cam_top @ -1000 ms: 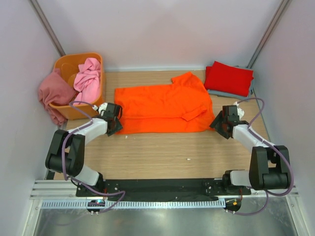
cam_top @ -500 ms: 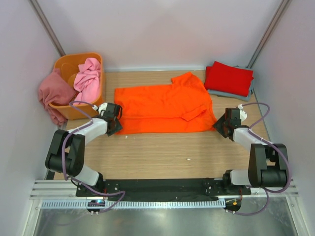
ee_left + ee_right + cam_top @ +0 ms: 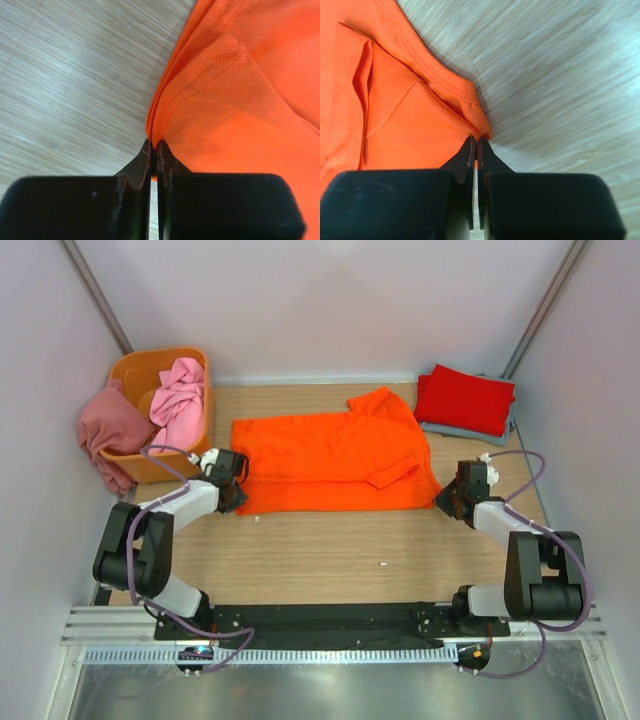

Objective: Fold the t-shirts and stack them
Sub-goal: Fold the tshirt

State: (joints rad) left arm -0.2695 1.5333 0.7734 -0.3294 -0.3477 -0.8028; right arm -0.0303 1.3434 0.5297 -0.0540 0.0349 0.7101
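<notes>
The bright orange t-shirt (image 3: 330,455) lies spread flat across the middle of the table, its near part folded double. My left gripper (image 3: 240,500) is shut on the shirt's near left corner (image 3: 165,125), with the cloth's layered edge pinched between the fingertips. My right gripper (image 3: 444,502) is shut on the near right corner (image 3: 470,120), where the hem bunches at the tips. Both grippers sit low at the table surface. A folded red t-shirt (image 3: 465,398) rests on a folded grey-blue one (image 3: 511,426) at the far right.
An orange plastic tub (image 3: 140,368) stands at the far left. A light pink shirt (image 3: 178,400) spills out of it and a dusty rose one (image 3: 108,425) hangs over its left rim. White walls close in on three sides.
Both grippers have closed on the orange shirt's near corners. The right gripper slid a little nearer and outward before closing. The left arm stayed in place.
</notes>
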